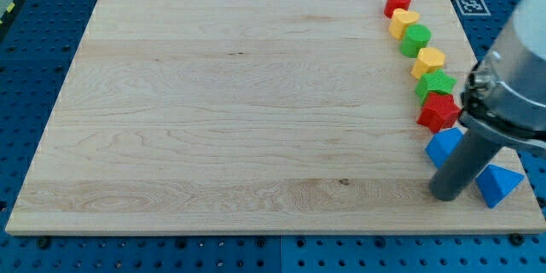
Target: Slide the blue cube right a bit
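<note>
The blue cube [443,146] lies near the board's right edge, low in the view, partly hidden behind my rod. My tip [444,196] rests on the board just below the cube, slightly to its left side. A blue triangular block [497,183] lies to the right of the rod, near the board's lower right corner. The rod stands between the two blue blocks.
A line of blocks runs down the board's right side: a red cylinder [397,2], a yellow block [403,23], a green cylinder [416,40], a yellow block [428,62], a green star [435,84] and a red star [438,112] just above the blue cube. The wooden board [239,111] lies on a blue pegboard.
</note>
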`<state>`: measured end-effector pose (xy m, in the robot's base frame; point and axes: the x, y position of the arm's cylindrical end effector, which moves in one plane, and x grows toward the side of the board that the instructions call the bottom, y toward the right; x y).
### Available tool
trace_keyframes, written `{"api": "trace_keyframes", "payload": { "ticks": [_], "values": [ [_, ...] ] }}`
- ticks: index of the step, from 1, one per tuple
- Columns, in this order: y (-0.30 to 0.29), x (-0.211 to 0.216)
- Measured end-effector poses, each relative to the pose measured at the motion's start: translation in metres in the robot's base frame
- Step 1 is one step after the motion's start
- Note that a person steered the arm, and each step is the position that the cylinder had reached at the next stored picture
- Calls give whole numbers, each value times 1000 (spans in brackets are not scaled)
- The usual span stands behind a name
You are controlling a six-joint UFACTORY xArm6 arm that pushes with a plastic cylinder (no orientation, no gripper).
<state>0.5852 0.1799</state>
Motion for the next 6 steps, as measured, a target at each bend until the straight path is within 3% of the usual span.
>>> {"api": "trace_keyframes", "payload": {
  "ticks": [2, 6],
  "values": [
    [-16, -41],
    [27, -41]
  ]
}}
